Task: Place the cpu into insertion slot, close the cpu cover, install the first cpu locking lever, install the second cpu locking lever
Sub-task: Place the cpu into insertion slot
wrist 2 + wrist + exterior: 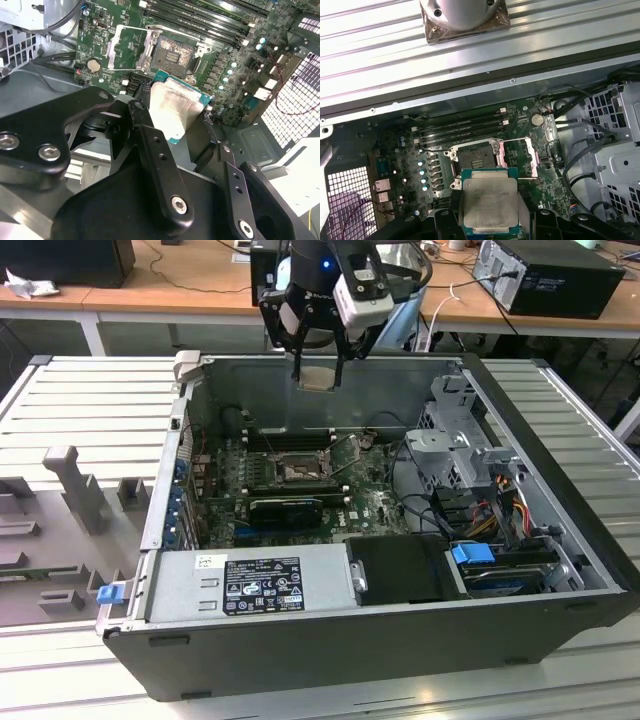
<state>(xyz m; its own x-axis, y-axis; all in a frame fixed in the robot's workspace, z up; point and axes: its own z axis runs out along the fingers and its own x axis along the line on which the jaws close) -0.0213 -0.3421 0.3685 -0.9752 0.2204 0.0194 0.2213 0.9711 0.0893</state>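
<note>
My gripper (318, 368) hangs above the back wall of the open computer case, shut on the cpu (318, 378). The cpu (490, 202) is a square chip with a pale, smeared metal top, and it lies flat between my black fingers (150, 145). The insertion slot (475, 159) is a dark square socket on the green motherboard, bare and uncovered, below and ahead of the chip. The cpu cover (520, 157), a thin silver frame, stands flipped open beside the socket. The exterior view shows the insertion slot (297, 470) well below the gripper.
Long black memory slots (462, 130) run along the far side of the socket. A black card (285, 508) and the grey power supply (250, 585) sit nearer the case front. A drive cage (460, 450) with cables fills the exterior view's right. The case walls (330, 390) rise around the board.
</note>
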